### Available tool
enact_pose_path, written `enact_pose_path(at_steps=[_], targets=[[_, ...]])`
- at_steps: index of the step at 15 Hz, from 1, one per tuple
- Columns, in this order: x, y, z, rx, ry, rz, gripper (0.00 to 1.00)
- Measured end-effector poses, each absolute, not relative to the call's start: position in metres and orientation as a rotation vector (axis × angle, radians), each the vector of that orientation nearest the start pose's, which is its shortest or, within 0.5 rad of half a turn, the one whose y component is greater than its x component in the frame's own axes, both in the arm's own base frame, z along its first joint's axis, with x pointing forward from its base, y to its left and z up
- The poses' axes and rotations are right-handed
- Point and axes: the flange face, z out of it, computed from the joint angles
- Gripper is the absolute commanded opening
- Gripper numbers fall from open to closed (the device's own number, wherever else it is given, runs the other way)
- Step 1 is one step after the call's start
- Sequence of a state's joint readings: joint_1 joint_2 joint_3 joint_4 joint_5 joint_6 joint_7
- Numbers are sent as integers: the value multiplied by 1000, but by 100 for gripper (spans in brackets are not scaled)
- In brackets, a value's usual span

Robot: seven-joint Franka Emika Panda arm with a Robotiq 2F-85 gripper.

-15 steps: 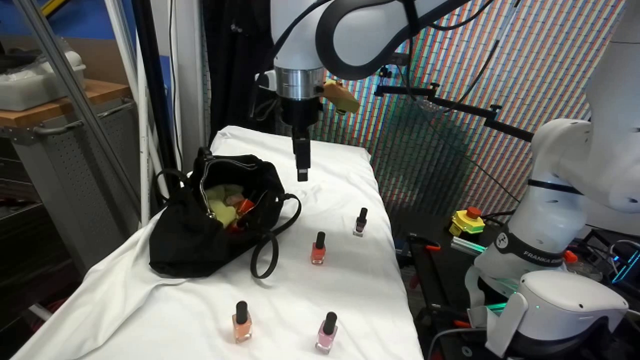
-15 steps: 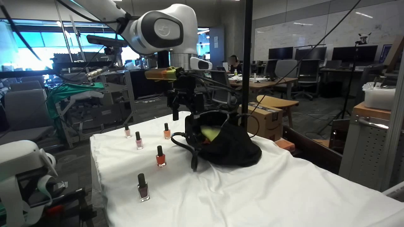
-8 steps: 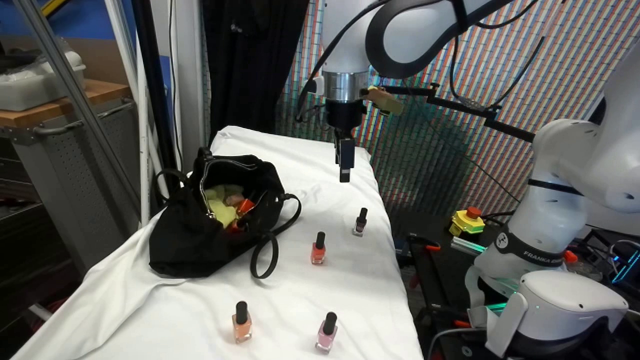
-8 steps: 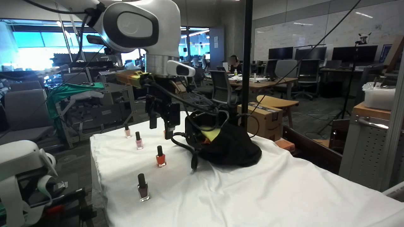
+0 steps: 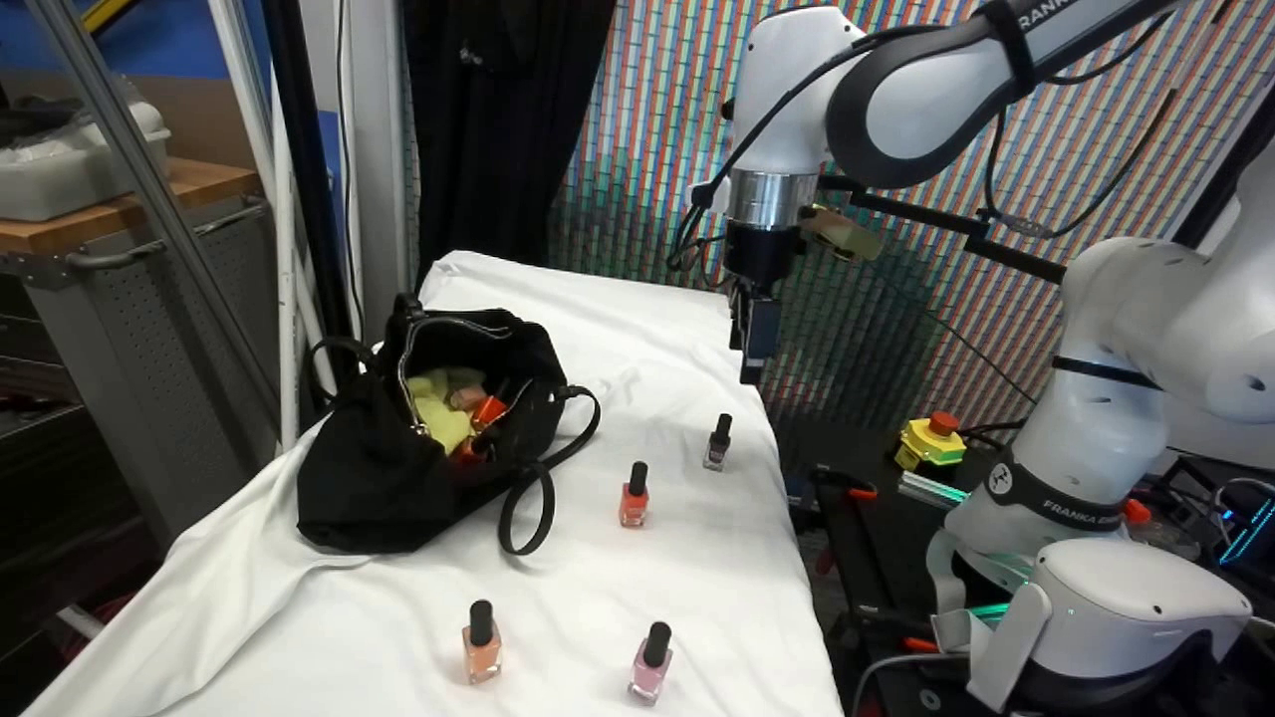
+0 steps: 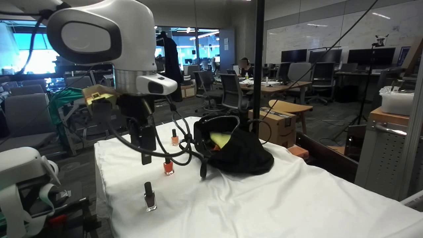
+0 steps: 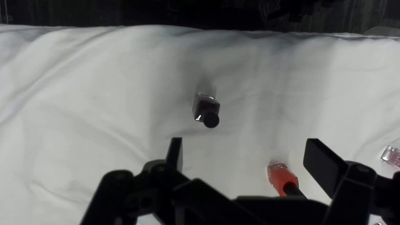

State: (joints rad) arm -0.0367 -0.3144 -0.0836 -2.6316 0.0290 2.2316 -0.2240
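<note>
One dark plum nail polish bottle (image 5: pixel 718 448) stands upright on the white-draped surface (image 5: pixel 573 597), near the long edge facing the robot base (image 5: pixel 1076 508); the end effector (image 7: pixel 245 153), spread wide and empty, hangs over the surface near it. Farther in from that edge is a red-orange bottle (image 5: pixel 634 503), while a pink bottle (image 5: pixel 649 673) and a peach bottle (image 5: pixel 483 652) stand toward the near end in an exterior view. By the opposite long edge sits an open black handbag (image 5: pixel 379 488).

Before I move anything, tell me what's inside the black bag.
In the black bag I see something yellow-green, something pinkish and something orange-red; whatever lies beneath them is covered.
</note>
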Motion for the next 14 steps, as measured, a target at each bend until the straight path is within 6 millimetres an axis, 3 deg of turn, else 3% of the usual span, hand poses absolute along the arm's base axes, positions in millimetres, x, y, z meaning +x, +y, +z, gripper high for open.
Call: enact_pose_path(at_steps=[5,9,14], targets=[[369,-42,327,-3083,-83,-12,100],[378,-35,325,-3078,-33,-92,100],[384,-22,308,-3083,34,-84,100]])
